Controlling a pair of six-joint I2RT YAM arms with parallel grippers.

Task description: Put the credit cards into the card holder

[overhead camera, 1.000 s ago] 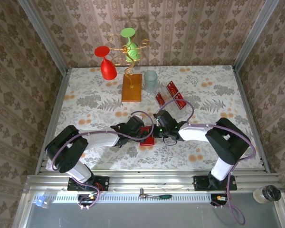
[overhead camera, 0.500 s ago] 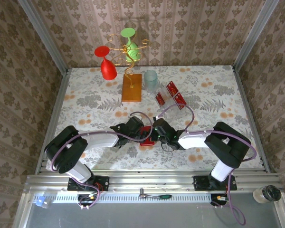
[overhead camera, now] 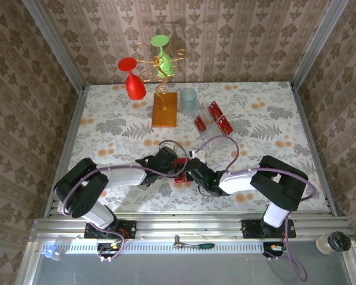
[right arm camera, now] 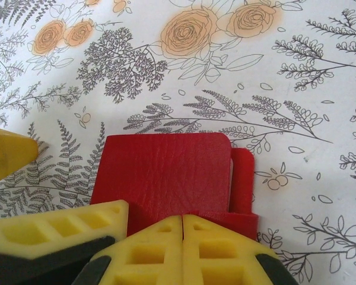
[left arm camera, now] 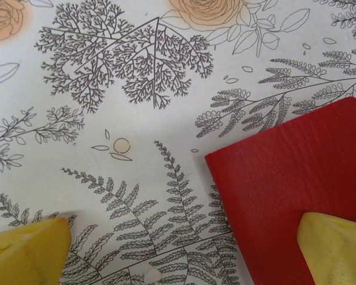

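Note:
The card holder (overhead camera: pixel 181 168), a flat red case, lies on the flowered table between my two grippers. In the left wrist view its corner (left arm camera: pixel 291 190) lies under my right-hand yellow finger (left arm camera: pixel 335 243); the left gripper (left arm camera: pixel 181 249) is open, its other finger resting on the cloth. In the right wrist view the right gripper (right arm camera: pixel 183 234) is shut, its tips pressed against the near edge of the card holder (right arm camera: pixel 166 169), where a red strap (right arm camera: pixel 243 178) sticks out on the right. Red credit cards (overhead camera: pixel 214 110) stand in a clear stand at the back. From above, the left gripper (overhead camera: pixel 171 165) and right gripper (overhead camera: pixel 193 173) flank the case.
An orange block with a wire stand (overhead camera: pixel 164 108) holding red and green glasses, and a pale cup (overhead camera: pixel 188 101), stand at the back. The left gripper's fingers (right arm camera: pixel 59 231) show beside the holder in the right wrist view. Metal rails border the table.
The right arm has turned almost in place, keeping its shut gripper at the holder's near right side. The holder has stayed about where it was. The left gripper stayed open in place.

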